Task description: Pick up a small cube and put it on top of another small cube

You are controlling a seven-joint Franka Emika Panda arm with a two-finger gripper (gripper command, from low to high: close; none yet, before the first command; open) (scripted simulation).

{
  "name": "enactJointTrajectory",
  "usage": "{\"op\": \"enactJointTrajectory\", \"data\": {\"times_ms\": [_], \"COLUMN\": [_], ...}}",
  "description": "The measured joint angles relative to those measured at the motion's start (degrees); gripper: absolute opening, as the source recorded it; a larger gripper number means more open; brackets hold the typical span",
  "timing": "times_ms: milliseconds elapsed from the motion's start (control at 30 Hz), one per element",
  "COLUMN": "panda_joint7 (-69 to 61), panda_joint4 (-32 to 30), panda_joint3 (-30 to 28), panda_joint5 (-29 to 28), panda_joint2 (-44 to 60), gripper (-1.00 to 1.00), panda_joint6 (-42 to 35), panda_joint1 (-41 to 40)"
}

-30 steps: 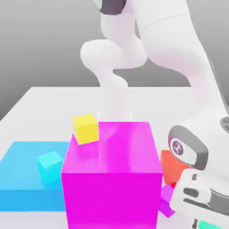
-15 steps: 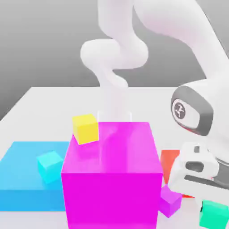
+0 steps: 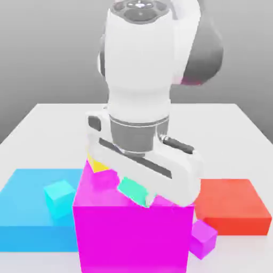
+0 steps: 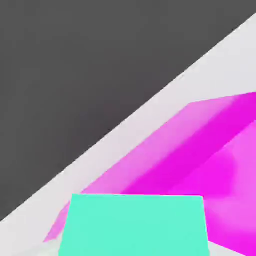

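End effector [image 3: 139, 193] is pinching the green cube [image 3: 133, 190], carrying it above the magenta block [image 3: 133, 234] toward the yellow cube [image 3: 97, 166] for stacking.

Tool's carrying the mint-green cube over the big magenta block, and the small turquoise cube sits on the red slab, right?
Not quite: the small turquoise cube sits on the blue slab, as the exterior view shows. The tool does carry the mint-green cube over the big magenta block.
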Motion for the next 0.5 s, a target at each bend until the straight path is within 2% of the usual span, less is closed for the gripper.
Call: {"op": "enactJointTrajectory", "data": {"times_ms": [200,367,400,500], "panda_joint7": [9.6,13.3,13.4,13.4], "panda_joint4": [-12.3,-16.7,-17.1,-17.1], "panda_joint3": [-5.4,-5.8,-5.8,-5.8], "panda_joint5": [1.5,1.2,1.1,1.1], "panda_joint2": [-10.3,-5.2,-3.9,-3.9], "gripper": [-1.0,-1.0,1.0,1.0], "panda_joint6": [4.9,14.2,16.0,16.0], "panda_joint1": [-7.9,-9.4,-9.4,-9.4]}}
